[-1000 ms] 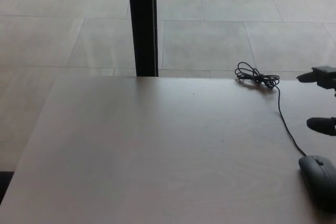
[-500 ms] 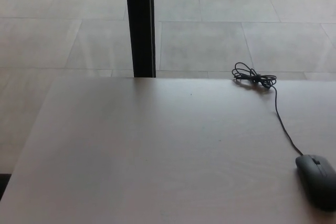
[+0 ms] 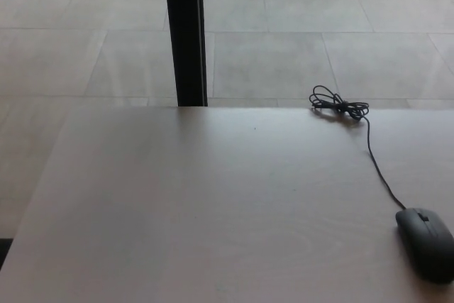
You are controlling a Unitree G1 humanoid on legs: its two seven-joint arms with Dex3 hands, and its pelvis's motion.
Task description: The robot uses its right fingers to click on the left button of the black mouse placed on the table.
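A black mouse (image 3: pixel 427 243) lies on the pale wooden table (image 3: pixel 213 204) at the right edge of the head view, its front pointing away from me. Its thin black cable (image 3: pixel 376 168) runs up and back to a coiled bundle (image 3: pixel 339 106) near the table's far edge. Neither of my hands shows in the picture.
A black vertical post (image 3: pixel 184 33) stands behind the table's far edge, left of centre. Beyond it lies a floor of large grey tiles (image 3: pixel 298 40). The table's left edge slants down toward the lower left corner.
My right hand, seen at the right edge a second ago, has gone out of view. The whole picture has shifted slightly left, so the camera moved; the mouse has not.
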